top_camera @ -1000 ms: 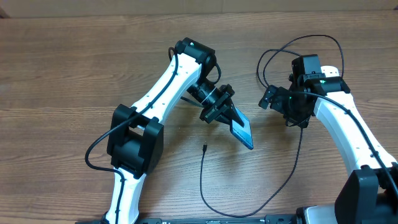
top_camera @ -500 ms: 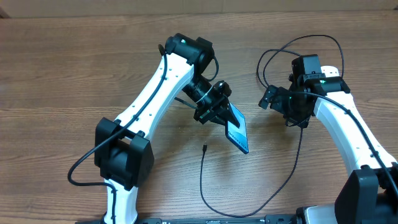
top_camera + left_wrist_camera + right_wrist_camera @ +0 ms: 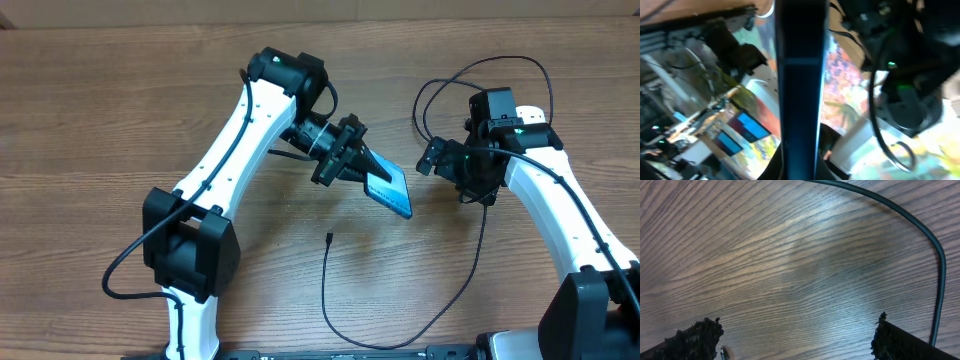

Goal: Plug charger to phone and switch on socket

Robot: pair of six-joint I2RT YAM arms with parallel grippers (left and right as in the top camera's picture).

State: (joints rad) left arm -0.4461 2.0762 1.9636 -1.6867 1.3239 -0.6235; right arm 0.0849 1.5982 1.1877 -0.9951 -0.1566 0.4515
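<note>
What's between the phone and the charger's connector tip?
Nothing. The overhead view shows only bare table between the phone, held in the left gripper, and the charger tip lying on the wood.

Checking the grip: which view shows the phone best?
Overhead: the phone, screen lit and tilted, sits whole in the left gripper. Left wrist shows it only as a close dark strip; right wrist shows none of it.

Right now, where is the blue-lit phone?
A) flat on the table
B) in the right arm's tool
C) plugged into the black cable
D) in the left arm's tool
D: the left tool is shut on the phone, tilted above the table; the right tool is open and empty.
</note>
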